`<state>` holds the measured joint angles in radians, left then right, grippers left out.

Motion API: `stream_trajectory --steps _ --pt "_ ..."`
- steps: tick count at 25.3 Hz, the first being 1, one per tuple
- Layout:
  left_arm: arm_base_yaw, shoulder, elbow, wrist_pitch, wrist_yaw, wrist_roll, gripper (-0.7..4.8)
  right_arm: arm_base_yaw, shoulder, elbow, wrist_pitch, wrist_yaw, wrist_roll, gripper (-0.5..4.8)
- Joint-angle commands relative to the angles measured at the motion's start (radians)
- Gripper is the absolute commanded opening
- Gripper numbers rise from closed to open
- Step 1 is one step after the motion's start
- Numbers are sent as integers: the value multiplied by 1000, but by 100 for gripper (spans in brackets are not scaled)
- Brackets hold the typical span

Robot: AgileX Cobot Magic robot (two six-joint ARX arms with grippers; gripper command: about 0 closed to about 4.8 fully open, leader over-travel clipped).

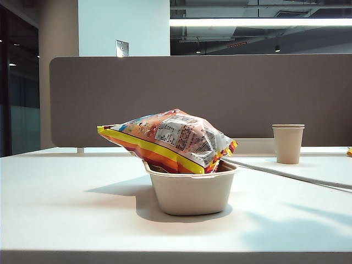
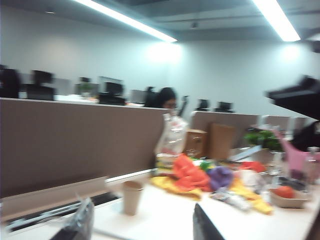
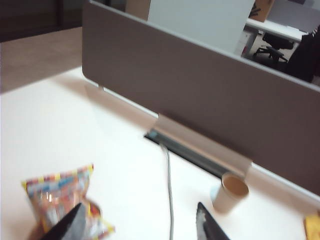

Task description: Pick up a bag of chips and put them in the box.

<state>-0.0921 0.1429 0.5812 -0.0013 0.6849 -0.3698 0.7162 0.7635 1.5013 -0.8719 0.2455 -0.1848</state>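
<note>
The bag (image 1: 168, 141) lies across the box (image 1: 190, 191); left gripper (image 2: 142, 226) and right gripper (image 3: 137, 225) are held up away from it, both spread and empty.

Centre of white table (image 1: 66, 203): beige oblong moulded-fibre tray (image 1: 190, 192).
On the tray: puffy orange-red plastic chip bag (image 1: 165, 140), lying tilted across the rim, overhanging to the left.
Right, farther back: narrow beige paper cup (image 1: 287, 143), upright, well apart from tray.
Behind everything: grey-brown partition panel (image 1: 220, 93).
Between tray and cup: thin grey cable (image 1: 286, 174), on the tabletop.
</note>
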Motion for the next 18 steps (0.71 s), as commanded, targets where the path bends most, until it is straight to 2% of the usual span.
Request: stream_trajectory --steps 1,7,9,13,18 --pt "0 -46 4 -122 -100 61 255 2 -118 -103 9 6 -2 278" --pt "0 -66 3 -288 -153 93 240 2 -330 -338 9 -6 14 278" --pt "0 -66 -2 -320 -182 94 240 2 -383 -413 14 -44 48 278" --pt "0 -67 -19 -338 -204 94 236 2 -456 -547 43 -96 105 278" --pt "0 -71 -43 -341 -220 106 236 2 -520 -697 151 -176 107 277"
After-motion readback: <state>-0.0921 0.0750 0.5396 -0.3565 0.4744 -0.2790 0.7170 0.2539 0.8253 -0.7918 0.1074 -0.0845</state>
